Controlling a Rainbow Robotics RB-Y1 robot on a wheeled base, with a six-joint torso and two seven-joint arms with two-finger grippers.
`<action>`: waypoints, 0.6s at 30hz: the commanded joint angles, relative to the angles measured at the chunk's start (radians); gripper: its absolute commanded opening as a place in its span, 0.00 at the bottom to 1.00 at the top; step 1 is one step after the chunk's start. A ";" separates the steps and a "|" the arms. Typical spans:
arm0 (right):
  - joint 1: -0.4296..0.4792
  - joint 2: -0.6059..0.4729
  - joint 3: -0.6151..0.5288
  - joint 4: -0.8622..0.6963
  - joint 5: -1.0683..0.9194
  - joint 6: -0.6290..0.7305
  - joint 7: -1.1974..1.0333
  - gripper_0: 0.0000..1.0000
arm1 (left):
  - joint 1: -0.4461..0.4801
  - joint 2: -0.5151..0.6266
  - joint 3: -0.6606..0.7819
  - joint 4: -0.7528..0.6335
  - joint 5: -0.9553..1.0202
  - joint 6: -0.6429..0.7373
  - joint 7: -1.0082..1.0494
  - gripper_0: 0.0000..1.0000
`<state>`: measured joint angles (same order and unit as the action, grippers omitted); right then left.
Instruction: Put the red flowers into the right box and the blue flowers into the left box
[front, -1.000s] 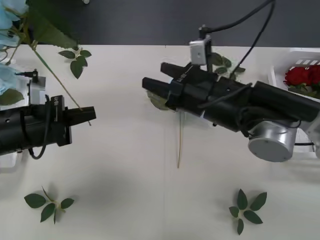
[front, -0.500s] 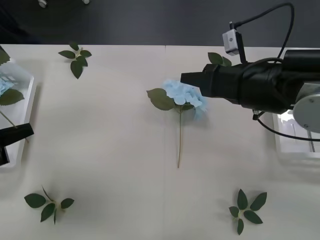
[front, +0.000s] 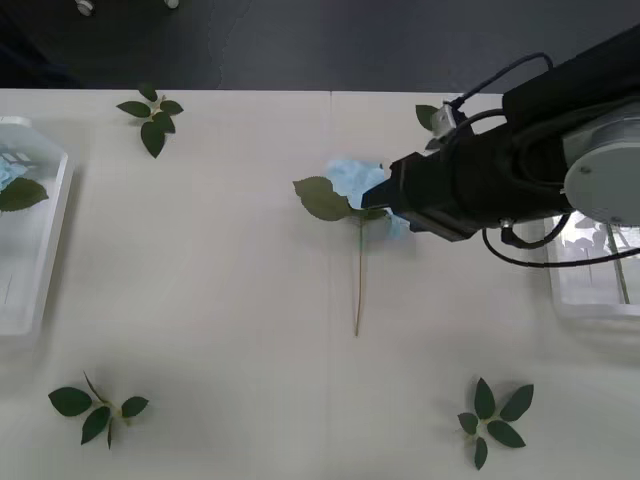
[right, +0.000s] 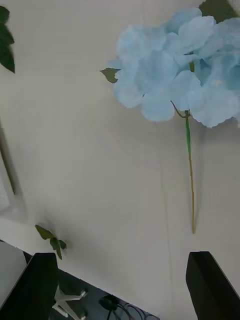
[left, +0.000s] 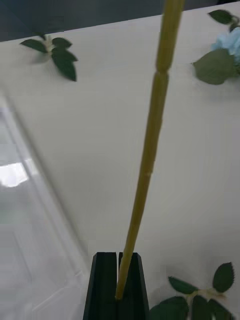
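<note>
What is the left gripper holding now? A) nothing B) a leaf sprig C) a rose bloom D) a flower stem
D: in the left wrist view the left gripper is shut on a thin yellow-green stem that runs up from between its fingers.

Pale sky-blue petals on blue flower (front: 352, 180), thin green-to-tan stem, dark green leaf. Desk (front: 220, 280) plain off-white. Left box (front: 30, 250) translucent white, bit of blue and green inside. Right box (front: 590, 290) white. Loose leaf sprigs (front: 95, 408) dark green. Right end effector (right: 120, 285) black. Left end effector (left: 118, 287) black, pinching yellow-green stem (left: 150, 150). Background beyond desk dark grey.
</note>
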<state>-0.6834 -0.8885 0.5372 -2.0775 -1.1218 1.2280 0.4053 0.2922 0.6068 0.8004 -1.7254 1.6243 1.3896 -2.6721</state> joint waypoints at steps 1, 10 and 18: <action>-0.067 0.039 0.110 -0.036 0.132 0.004 -0.220 0.75 | 0.058 0.019 0.057 -0.033 -0.043 -0.031 0.121 0.00; -0.073 0.051 0.264 -0.018 0.329 0.002 -0.238 1.00 | 0.133 0.019 0.074 -0.033 -0.164 -0.268 0.285 0.00; -0.071 0.079 0.329 0.050 0.398 0.002 -0.240 1.00 | 0.081 0.027 0.074 -0.033 -0.356 -0.311 0.486 0.00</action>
<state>-0.7470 -0.8393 0.8641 -2.0458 -0.7470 1.2339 0.1505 0.4017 0.6067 0.8646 -1.7294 1.3197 1.0849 -2.2676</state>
